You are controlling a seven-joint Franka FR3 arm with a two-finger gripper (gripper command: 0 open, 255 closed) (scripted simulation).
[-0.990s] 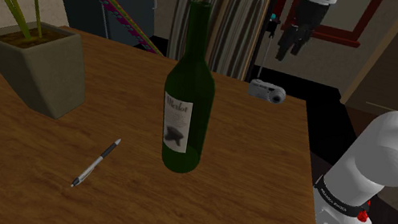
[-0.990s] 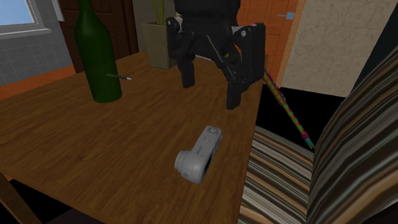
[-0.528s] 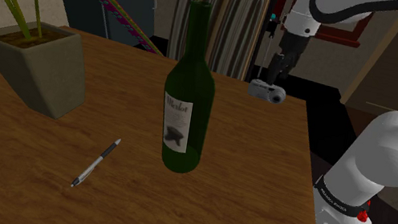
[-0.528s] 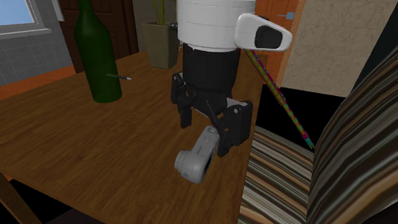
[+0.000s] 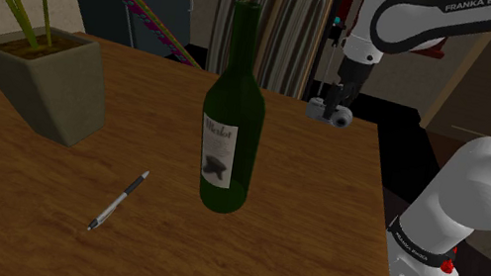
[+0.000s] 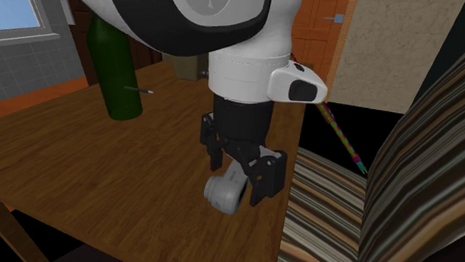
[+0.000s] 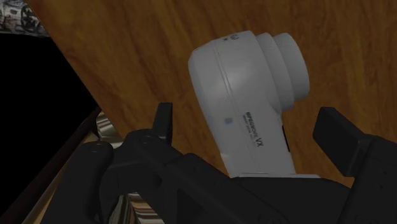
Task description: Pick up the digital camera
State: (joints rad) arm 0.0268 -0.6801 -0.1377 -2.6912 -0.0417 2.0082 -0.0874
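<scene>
Digital camera, one end hidden behind hand, fingers apart

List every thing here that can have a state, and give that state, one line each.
claw, open, one finger on each side of the digital camera, not touching it
digital camera, lying on the table near its edge, not gripped
green bottle, upright on the table
pen, lying flat on the table
potted plant, upright on the table
</scene>
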